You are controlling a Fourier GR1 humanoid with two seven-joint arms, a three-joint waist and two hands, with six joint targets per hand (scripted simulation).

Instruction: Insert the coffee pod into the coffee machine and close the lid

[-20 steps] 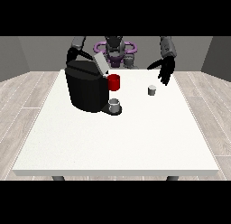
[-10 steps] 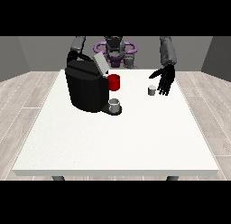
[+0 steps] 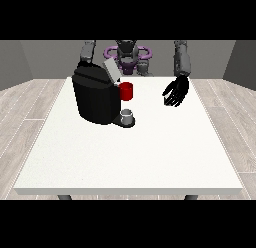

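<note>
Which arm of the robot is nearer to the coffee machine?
The arm at the view's left: it goes down just behind the coffee machine, its hand hidden. The hand at the view's right is off to the machine's right, beyond the red cup.

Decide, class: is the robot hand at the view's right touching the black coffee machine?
Apart. The front view shows bare white table between the robot hand at the view's right and the coffee machine, with the red cup also lying between them.

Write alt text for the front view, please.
A black coffee machine stands on a white table, lid raised, a red part at its front. The hand at the view's right hangs, fingers spread, over the table.
</note>
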